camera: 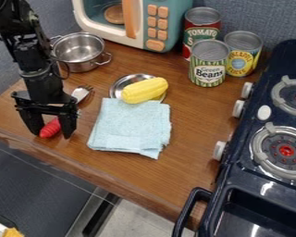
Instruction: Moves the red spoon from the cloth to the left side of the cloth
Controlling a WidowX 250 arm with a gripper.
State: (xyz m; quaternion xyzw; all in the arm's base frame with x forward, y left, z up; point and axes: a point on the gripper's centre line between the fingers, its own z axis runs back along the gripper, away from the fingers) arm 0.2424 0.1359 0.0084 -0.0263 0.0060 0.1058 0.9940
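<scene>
The black gripper (pixel 51 132) hangs over the left part of the wooden counter, its two fingers spread open. Between and behind them lies a red-handled utensil (pixel 50 128), its silver head pointing up and right; the head looks pronged, like a fork or spork. The gripper partly hides its handle. I cannot tell whether the fingers touch it. To the right, apart from the utensil, the folded light blue cloth (pixel 131 126) lies flat on the counter.
A yellow corn cob (pixel 144 90) rests on a small metal plate (pixel 118 84) at the cloth's back edge. Behind are a steel pot (pixel 79 50), toy microwave (pixel 138 21) and cans (pixel 208 63). The stove (pixel 262 152) stands right; the counter's front edge (pixel 64 168) runs below.
</scene>
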